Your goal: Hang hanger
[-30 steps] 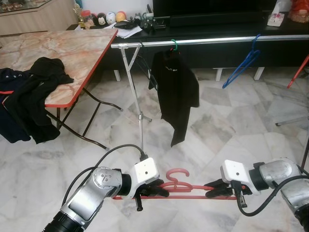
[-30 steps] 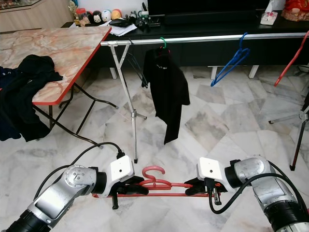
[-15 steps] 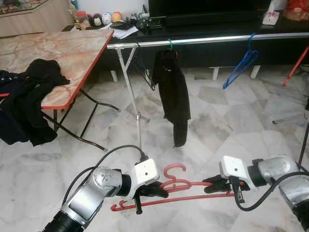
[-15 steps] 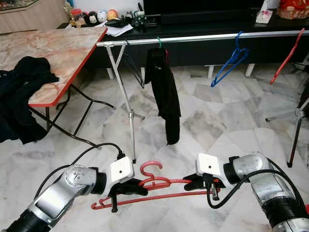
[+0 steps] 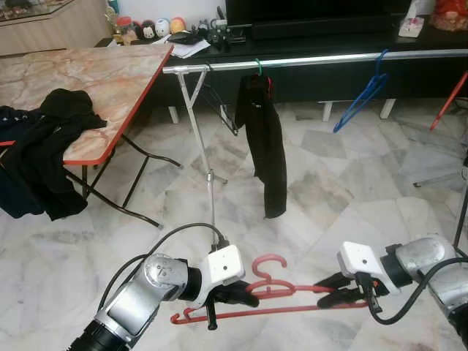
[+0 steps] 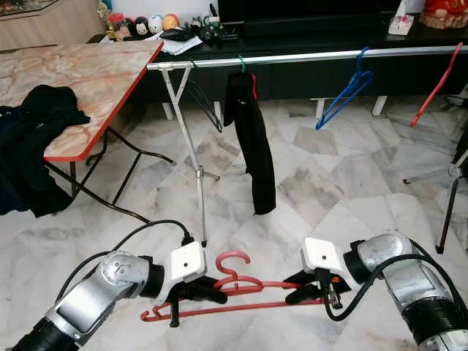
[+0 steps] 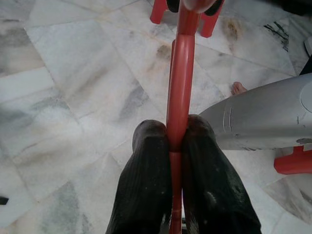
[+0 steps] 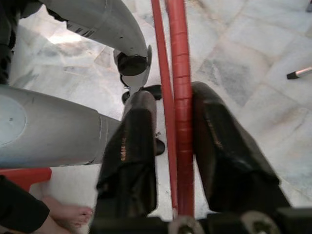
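The scene is a room with a pale marble floor (image 5: 344,183). A folding table (image 5: 88,80) with an orange marble-pattern top stands at the robot's left; dark clothes (image 5: 44,146) lie heaped on its near edge and hang over it. A long metal clothes rail (image 5: 322,60) spans the far side of the room on a folding stand (image 5: 208,172), in front of a dark low cabinet (image 5: 322,33).

A black garment (image 5: 265,139) hangs from the rail on a green-hooked hanger. A blue hanger (image 5: 363,99) hangs further to the right on the same rail, and a red hanger (image 5: 450,99) sits at the right edge of the frame.

The task item, a red hanger (image 5: 274,296), is held low in front of the robot, above the floor and well apart from the rail. It lies roughly level between both arms, hook (image 5: 267,265) pointing up, its left end slightly lower.

The left gripper (image 7: 178,139) is clamped on the hanger bar; both fingers (image 7: 146,180) press against the bar on either side.

The right gripper (image 8: 170,117) sits at the hanger's right shoulder. Its fingers (image 8: 134,141) stand apart, with the hanger's two red bars running through the gap; the thicker bar lies against one finger.

In the right wrist view, a person's bare foot (image 8: 68,214) rests on the floor near the gripper.
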Tool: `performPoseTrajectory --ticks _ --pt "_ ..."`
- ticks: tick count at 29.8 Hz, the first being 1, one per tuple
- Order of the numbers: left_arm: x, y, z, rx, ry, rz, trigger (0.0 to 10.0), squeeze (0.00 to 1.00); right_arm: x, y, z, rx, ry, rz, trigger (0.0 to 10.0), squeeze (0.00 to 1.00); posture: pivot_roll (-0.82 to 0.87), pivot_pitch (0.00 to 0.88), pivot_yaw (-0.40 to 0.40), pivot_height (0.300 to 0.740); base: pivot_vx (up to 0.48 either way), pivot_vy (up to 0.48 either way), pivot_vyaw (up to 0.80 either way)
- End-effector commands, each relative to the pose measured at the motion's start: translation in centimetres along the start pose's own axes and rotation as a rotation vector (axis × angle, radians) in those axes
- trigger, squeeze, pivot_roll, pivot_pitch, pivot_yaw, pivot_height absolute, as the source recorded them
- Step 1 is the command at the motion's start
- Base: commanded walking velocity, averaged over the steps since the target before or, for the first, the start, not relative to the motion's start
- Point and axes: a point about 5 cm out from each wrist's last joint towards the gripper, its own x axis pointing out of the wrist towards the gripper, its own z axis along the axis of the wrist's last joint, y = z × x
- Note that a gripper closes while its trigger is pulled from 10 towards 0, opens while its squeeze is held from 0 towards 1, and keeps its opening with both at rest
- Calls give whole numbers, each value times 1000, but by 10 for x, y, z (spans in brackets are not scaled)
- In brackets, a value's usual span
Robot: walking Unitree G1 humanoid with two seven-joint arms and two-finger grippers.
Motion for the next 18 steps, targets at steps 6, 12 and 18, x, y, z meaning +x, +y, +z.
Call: performPoseTrajectory --ticks 6,12,18 --pt "-6 8 3 7 -8 61 0 0 13 7 1 2 -34 111 10000 1000 -142 62 89 740 0 0 0" --pt "-8 6 1 17 9 43 0 0 17 -13 -4 -18 -2 -102 10000 1000 -143 57 87 740 0 0 0" --pt "-11 6 1 27 29 27 0 0 22 -18 -3 7 -53 -163 10000 1000 -136 52 88 740 0 0 0"
